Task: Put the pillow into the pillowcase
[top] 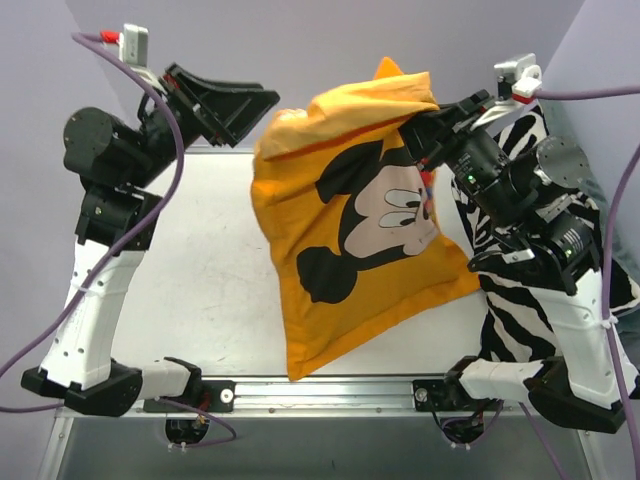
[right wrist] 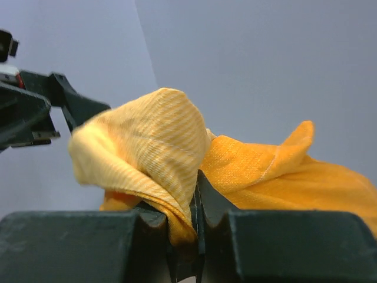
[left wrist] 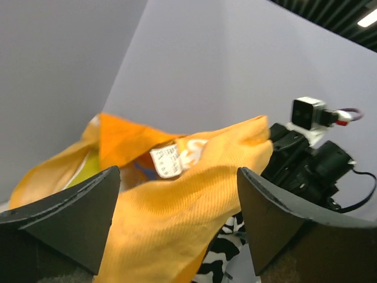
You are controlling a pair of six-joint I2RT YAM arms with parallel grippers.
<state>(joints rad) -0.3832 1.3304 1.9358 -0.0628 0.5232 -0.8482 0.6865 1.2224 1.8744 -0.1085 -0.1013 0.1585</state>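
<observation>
Fabric filled the middle of the top view: the pillowcase (top: pixel 350 230), orange with the Mickey Mouse face turned to the camera, hung slantwise from the upper right of the frame down to its lower corner near the rail (top: pixel 320 388) at the bottom edge; it looked full and bulky, its lower part hanging above the white table (top: pixel 200 260). The right gripper (top: pixel 415 130) sat at the case's upper right edge, jaws closed tight on a fold of the orange cloth; in the right wrist view the right gripper (right wrist: pixel 191 206) had the cloth pinched between the two black fingers, bunched above them at centre frame. The left gripper (top: pixel 255 118), at the upper left, stood just beside the case's upper left edge with its jaws spread wide, gripping nothing; in its own view the left gripper (left wrist: pixel 177 177) showed orange cloth lying loose between the two parted fingers (left wrist: pixel 76 212), with a white label (left wrist: pixel 166 161) at the mouth. The pillow (left wrist: pixel 85 168) showed only as a yellow-green sliver inside that mouth, left of centre; the rest was hidden in the case. Zebra-striped fabric (top: pixel 510 300) lay at the right edge of the top view, under the right arm.
</observation>
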